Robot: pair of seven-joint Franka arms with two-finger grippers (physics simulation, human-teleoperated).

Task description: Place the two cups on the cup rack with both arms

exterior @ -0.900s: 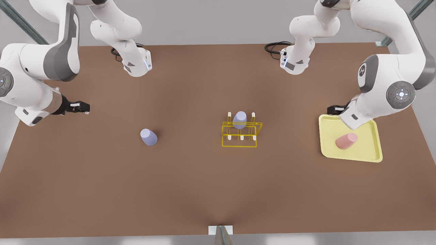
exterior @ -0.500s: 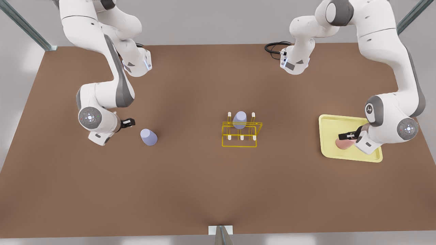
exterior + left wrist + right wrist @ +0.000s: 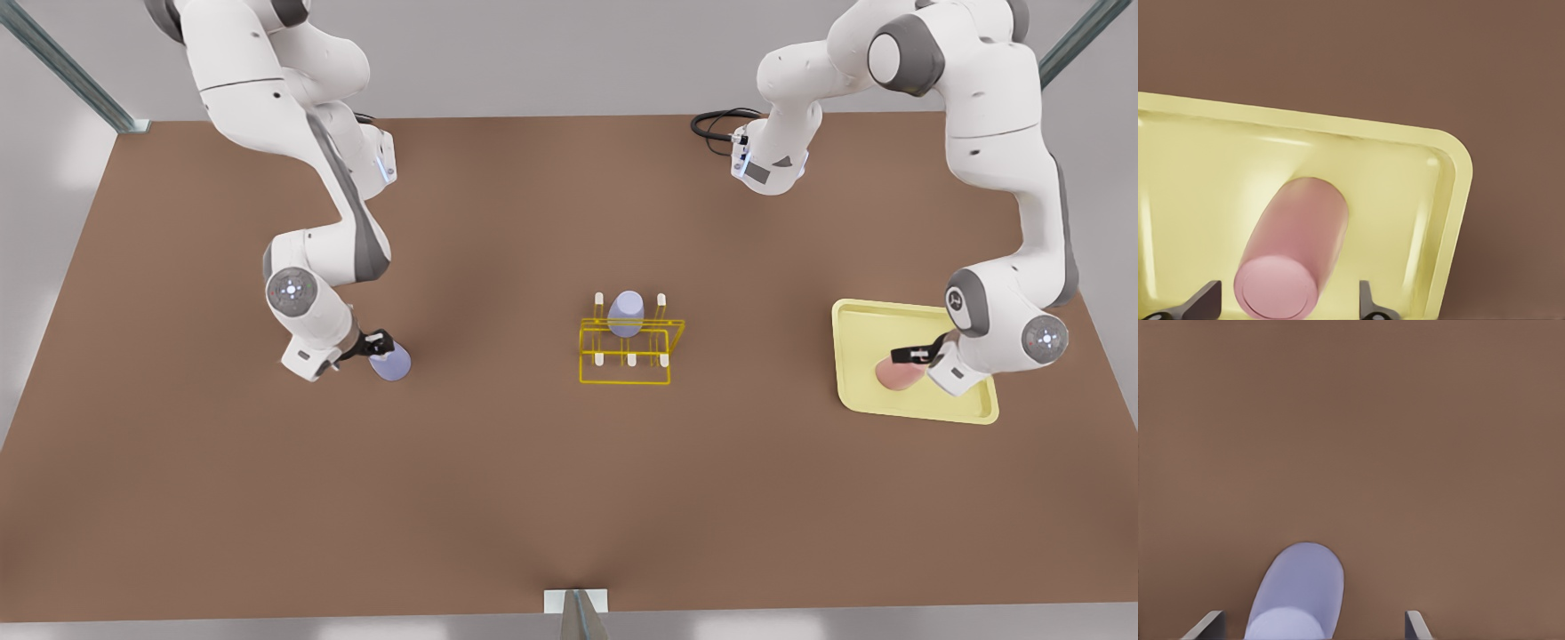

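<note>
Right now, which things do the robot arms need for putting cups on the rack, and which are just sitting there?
Needed:
- pale pink tapered cup, between the open left gripper
- lavender tapered cup on the table, between the open right gripper
- bright-yellow wire cup rack

Just sitting there:
- pale-yellow flat tray under the pink cup
- second lavender cup, already on the rack
- brown table

Lighting: even, diffuse, moderately bright. Table (image 3: 533, 498): matte brown, paler patch toward upper centre of the front view, darker toward lower edge. Shadows: soft, faint, beneath the arms. Tray (image 3: 1451, 200): gentle sheen along its rim. Glare: slight on white arm casings. Focus: mildly soft throughout.
</note>
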